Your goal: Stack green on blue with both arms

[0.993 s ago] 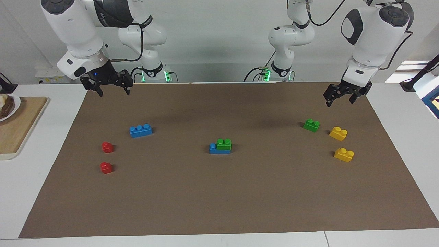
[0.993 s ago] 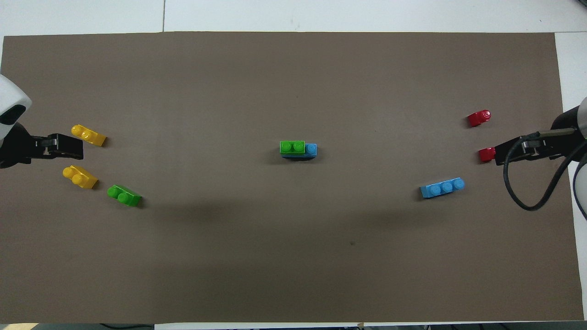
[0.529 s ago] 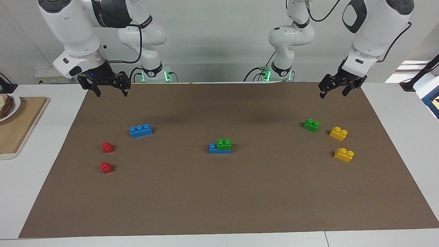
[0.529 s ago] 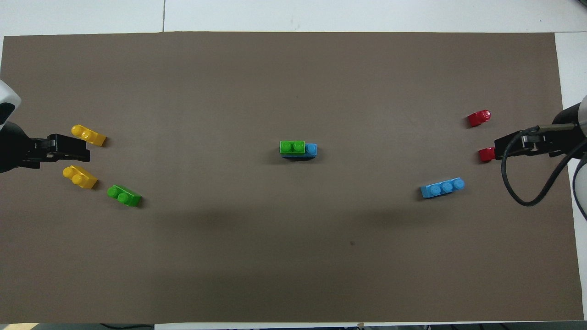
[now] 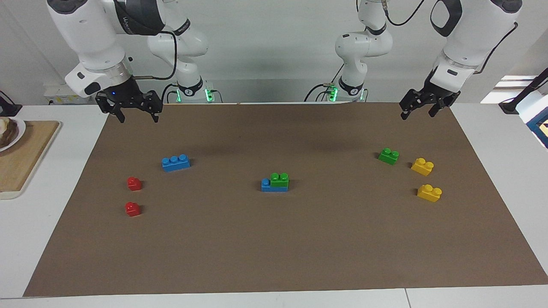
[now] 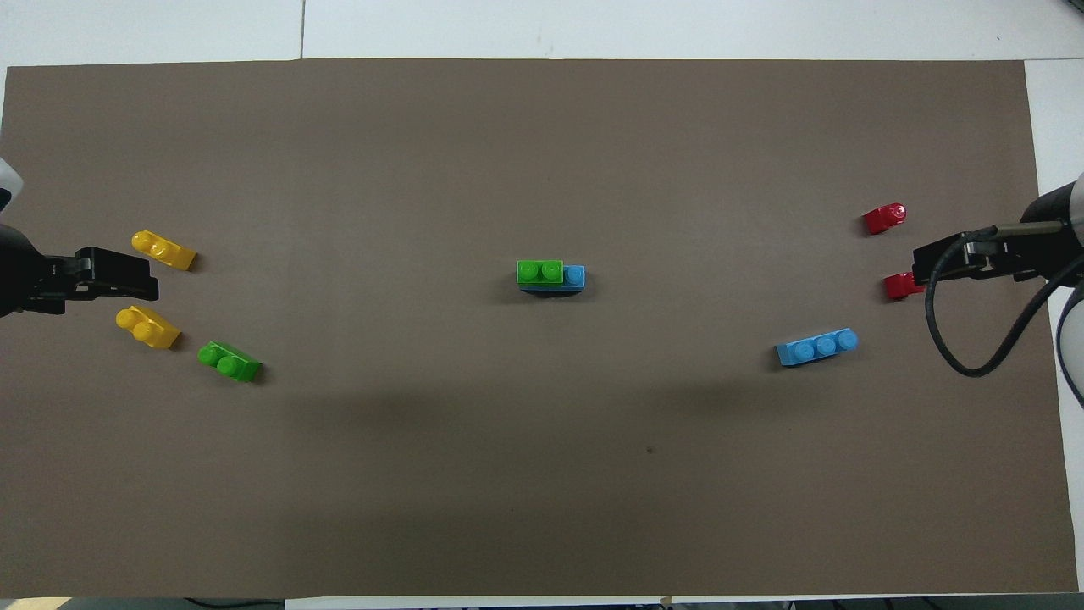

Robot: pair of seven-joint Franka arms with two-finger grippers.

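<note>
Green brick (image 5: 279, 179) sits stacked on blue brick (image 5: 268, 185).

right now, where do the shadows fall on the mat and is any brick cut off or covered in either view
Facing view: soft broad shadows lie on the brown mat near the robots' edge; every brick shows whole. Overhead view: two wide soft shadows sit on the mat nearer the robots than the green-on-blue stack; the right gripper covers part of one red brick, the left gripper hangs between the yellow bricks.
</note>
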